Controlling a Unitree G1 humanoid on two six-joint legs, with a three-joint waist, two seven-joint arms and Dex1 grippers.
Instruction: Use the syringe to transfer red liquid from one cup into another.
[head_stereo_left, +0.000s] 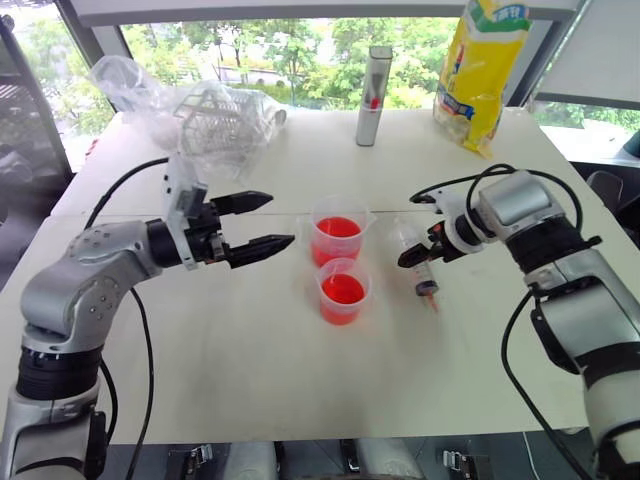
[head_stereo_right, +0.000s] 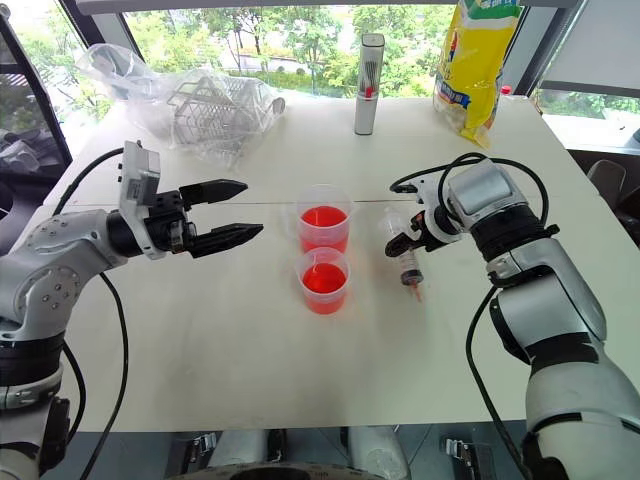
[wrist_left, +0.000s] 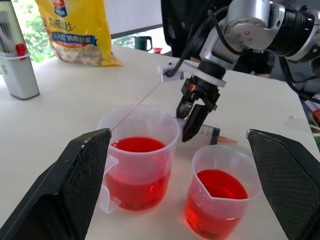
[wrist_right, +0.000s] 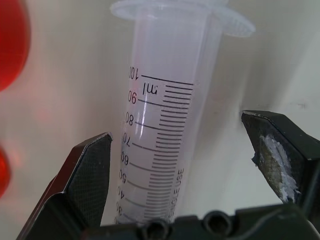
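Spread wide, the right gripper (head_stereo_left: 420, 254) points down over the syringe (wrist_right: 165, 125), its black fingers either side of the barrel but not clamped on it. That syringe, a clear plastic barrel with black graduation marks and a small orange-red tip, lies flat on the white table (head_stereo_left: 250, 370) just right of two clear cups (head_stereo_left: 338, 235), each holding red liquid (head_stereo_left: 343, 290). Further left, the left gripper (head_stereo_left: 258, 222) hangs level, wide apart and empty, pointing toward the cups.
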